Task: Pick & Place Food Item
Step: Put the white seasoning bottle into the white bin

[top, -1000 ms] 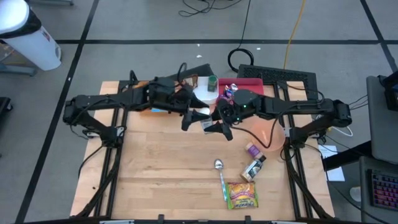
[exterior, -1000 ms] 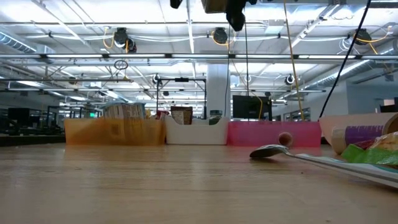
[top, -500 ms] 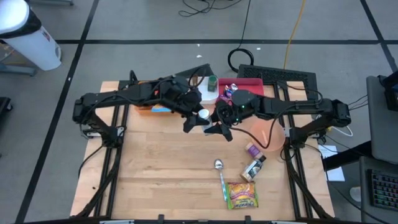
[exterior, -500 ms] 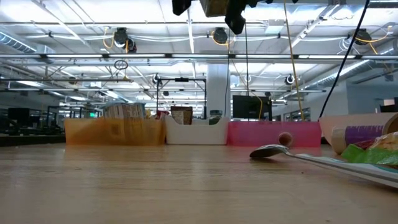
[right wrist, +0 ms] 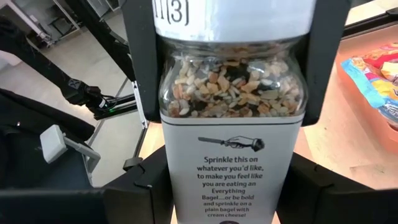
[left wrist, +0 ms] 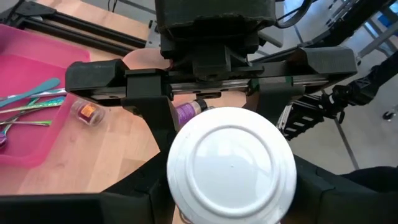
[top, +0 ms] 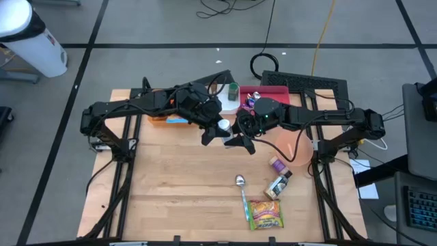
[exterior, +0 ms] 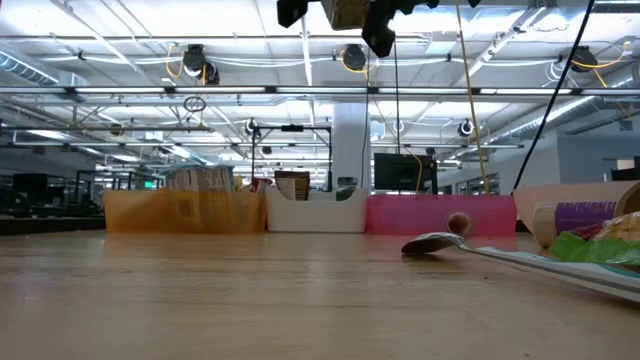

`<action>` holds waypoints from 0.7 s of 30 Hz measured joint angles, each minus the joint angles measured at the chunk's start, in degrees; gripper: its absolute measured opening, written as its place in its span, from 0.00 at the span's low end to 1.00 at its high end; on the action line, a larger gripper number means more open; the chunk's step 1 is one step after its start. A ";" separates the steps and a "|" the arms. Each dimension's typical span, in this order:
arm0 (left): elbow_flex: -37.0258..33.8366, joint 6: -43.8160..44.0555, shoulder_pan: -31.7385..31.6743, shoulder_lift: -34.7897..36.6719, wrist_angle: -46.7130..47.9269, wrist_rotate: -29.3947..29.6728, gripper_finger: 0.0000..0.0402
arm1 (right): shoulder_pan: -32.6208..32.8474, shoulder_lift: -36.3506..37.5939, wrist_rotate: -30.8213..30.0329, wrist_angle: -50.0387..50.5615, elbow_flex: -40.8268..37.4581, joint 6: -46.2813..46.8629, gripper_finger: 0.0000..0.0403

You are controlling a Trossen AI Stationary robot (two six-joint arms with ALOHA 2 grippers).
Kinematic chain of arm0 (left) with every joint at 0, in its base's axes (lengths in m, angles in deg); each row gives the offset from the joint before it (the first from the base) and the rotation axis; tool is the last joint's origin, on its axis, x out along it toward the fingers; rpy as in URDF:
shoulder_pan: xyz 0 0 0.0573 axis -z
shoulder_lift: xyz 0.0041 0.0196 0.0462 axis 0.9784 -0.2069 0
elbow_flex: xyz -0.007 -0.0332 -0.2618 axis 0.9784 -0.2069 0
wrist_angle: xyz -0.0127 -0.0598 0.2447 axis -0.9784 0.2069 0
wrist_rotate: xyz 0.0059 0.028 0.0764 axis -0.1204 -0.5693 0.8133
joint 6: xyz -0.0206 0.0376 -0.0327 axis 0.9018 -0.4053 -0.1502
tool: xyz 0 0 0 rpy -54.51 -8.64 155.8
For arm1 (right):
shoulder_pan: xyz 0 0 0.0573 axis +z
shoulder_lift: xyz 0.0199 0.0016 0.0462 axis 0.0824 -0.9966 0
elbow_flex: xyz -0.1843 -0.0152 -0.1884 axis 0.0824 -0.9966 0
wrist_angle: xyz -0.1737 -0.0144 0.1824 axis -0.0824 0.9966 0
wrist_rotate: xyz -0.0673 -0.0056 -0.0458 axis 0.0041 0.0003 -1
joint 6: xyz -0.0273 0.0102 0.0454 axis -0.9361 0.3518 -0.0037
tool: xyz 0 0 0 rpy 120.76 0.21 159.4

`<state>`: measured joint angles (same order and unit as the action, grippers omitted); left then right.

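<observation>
A snack packet (top: 265,214) is seen lying at the near edge of the wooden table (top: 171,184), with a metal spoon (top: 242,193) just beside it on its left. A small dark bottle (top: 278,184) and a purple-labelled container (top: 277,165) are found a little farther back, towards the right side.

Above the middle of the table, a seasoning jar (right wrist: 233,124) with a white lid (left wrist: 231,165) is held between the two arms. The right gripper (top: 240,139) is pinched on the jar's lower, labelled part, where "Sprinkle this on whatever you'd like" is printed; seeds and flakes are visible through the glass above the label. The left gripper (top: 213,131) is placed around the jar at its lid end, its fingers (left wrist: 140,190) on either side of the white cap; whether they press on it or stand slightly off cannot be told.

An orange bowl (top: 290,145) is seen just right of the right gripper. Along the far edge, an orange bin (exterior: 182,211), a white bin (exterior: 314,213) and a pink bin (exterior: 440,213) holding cutlery are lined up.
</observation>
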<state>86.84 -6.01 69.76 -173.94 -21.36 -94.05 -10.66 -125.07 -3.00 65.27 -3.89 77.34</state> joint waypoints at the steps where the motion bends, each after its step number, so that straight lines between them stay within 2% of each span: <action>1: 0.00 -0.16 0.00 0.01 0.00 0.00 0.51 | -0.02 0.00 -0.02 -0.02 0.00 -0.05 0.47; 4: 0.00 -0.29 -0.21 0.22 -0.12 -0.07 0.51 | -0.02 0.00 -0.06 -0.27 0.00 -0.09 0.49; 9: 1.64 -2.29 -0.75 1.01 0.79 -0.43 0.51 | -0.34 0.53 0.73 -1.11 0.09 0.23 0.73; 12: 3.73 -3.77 -1.37 1.35 2.47 0.24 0.51 | -0.46 0.65 0.79 -0.81 0.09 0.33 0.81; 15: 6.14 -5.15 -2.07 1.51 5.35 1.89 0.51 | -0.91 1.45 0.43 -0.57 0.04 -0.22 0.85; 21: 9.22 -6.73 -4.47 1.57 9.87 2.68 0.51 | -3.34 3.69 -0.15 0.02 0.04 -2.96 0.86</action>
<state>96.06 -12.74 65.29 -172.37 -11.49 -91.37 -14.00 -121.38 -3.15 65.29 -3.85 74.37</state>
